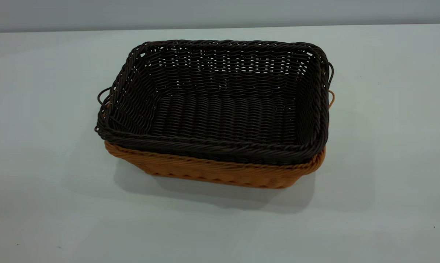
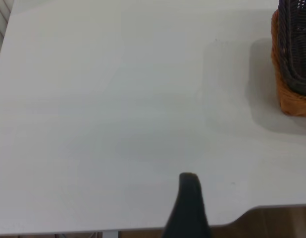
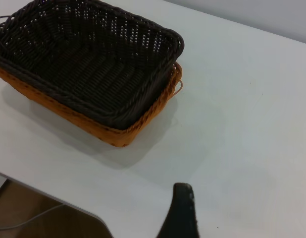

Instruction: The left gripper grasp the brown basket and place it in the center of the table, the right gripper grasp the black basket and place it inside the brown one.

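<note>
Soft, even light is falling from above and washing the table [image 1: 387, 146] pale grey-green, without glare. The baskets [image 1: 220, 109] are casting a faint, diffuse shadow spreading around their base, mostly toward the camera. Light is showing through the black weave. Both wrist views are looking slightly soft, and the nearest dark finger [image 2: 188, 206] is blurring.

We see the black basket [image 1: 220, 109] nested inside the brown basket [image 1: 212, 171] — both mid-table [image 1: 41, 182], with each gripper well apart.
</note>
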